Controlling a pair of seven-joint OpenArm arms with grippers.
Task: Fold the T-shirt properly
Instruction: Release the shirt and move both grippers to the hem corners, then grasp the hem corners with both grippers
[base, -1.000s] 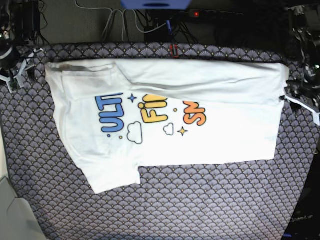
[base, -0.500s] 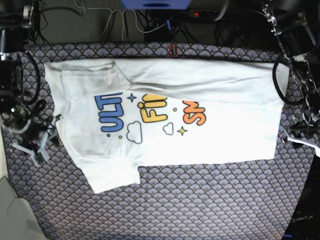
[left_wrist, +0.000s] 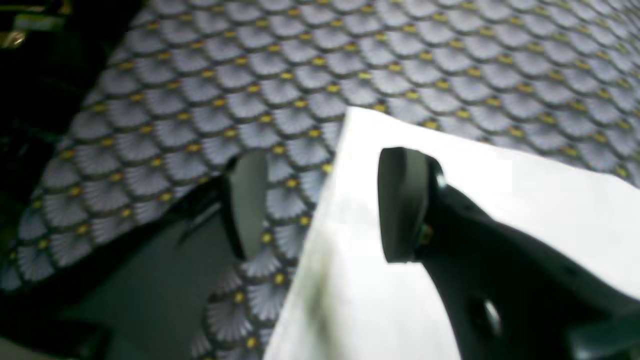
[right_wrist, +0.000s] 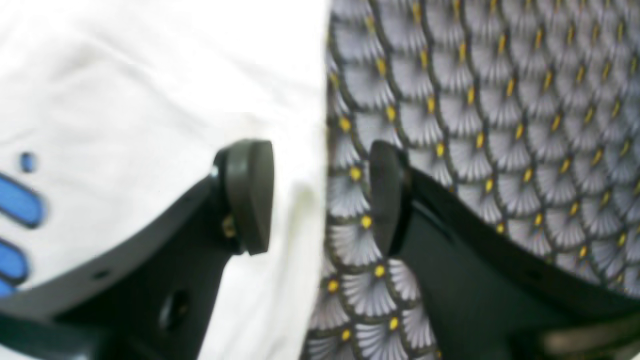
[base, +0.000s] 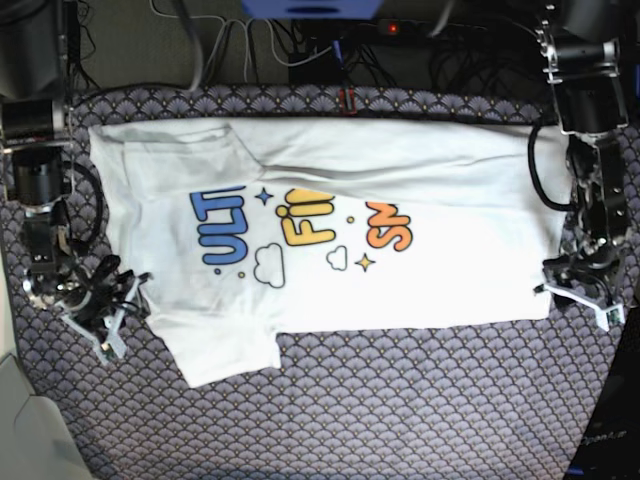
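Observation:
The white T-shirt (base: 450, 270) lies flat on the table, its upper part folded down over the colourful print, one sleeve sticking out at the front left. My right gripper (base: 118, 318) stands open at the shirt's left edge beside that sleeve. In the right wrist view the T-shirt (right_wrist: 150, 75) edge runs between the fingers of the right gripper (right_wrist: 317, 195). My left gripper (base: 578, 296) stands open at the shirt's front right corner. In the left wrist view one finger of the left gripper (left_wrist: 325, 205) is over the T-shirt (left_wrist: 500, 200) and the other over the cloth.
A tablecloth (base: 400, 400) with a grey fan pattern and yellow dots covers the table. Cables and a power strip (base: 400, 28) lie behind the far edge. A pale grey surface (base: 20, 420) sits at the front left corner.
Both arms have come forward along the shirt's side edges: the right gripper from the far left corner to the sleeve, the left gripper from the far right to the front right corner.

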